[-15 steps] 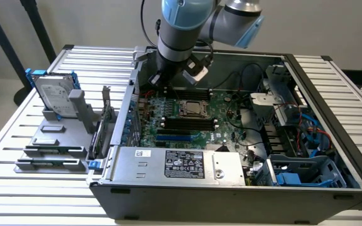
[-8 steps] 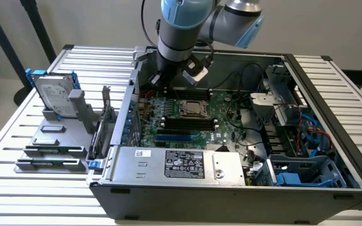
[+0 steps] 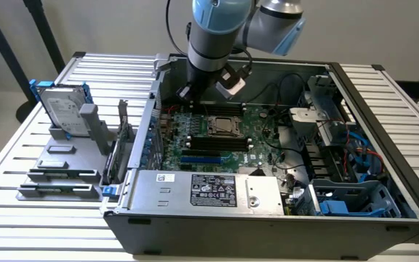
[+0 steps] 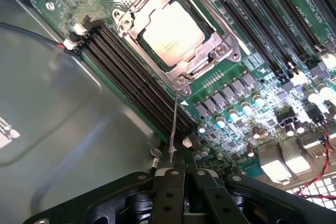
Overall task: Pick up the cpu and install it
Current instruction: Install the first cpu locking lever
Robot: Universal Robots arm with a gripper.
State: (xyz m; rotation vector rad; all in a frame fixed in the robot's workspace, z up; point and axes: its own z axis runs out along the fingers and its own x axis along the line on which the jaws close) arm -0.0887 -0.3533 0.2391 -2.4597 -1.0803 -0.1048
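- Black gripper (image 4: pixel 175 174) clenched at thin silver lever (image 4: pixel 174 129); grip on it we can't tell.
- Shiny square silver cpu (image 4: pixel 173 31) sits socketed, mid green motherboard (image 4: pixel 220 80).
- We fear lever slipping, tips scraping black memory slots (image 4: pixel 128 69).

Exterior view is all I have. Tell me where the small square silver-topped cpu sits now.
Observer: The cpu lies flat inside the grey metal socket frame on the green motherboard.
Operator: Report the gripper.
Observer: The black gripper is shut, with no chip in it.
Operator: Name what is nearest it.
Observer: A thin metal rod runs from the socket frame's corner towards the gripper; whether they touch I cannot tell.
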